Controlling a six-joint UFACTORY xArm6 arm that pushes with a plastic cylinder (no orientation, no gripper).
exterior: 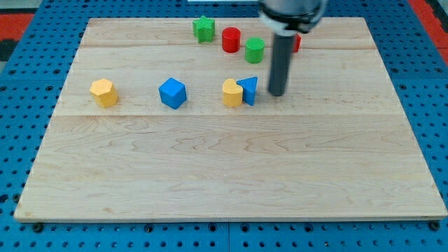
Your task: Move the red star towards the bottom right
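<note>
red star point(297, 43) is mostly hidden behind the rod, just up-right of the green cylinder point(255, 50). my tip point(276, 94) is set on the worktop point(210, 182) below it, beside the blue triangle point(248, 89). no gripper is fitted, so no jaw state can be told. tip should be brought round above-left of the star, then pushed diagonally.

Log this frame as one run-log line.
task: red star to bottom right | my tip: right of blue block | red star: mostly hidden behind rod, top right | not yet moved
</note>
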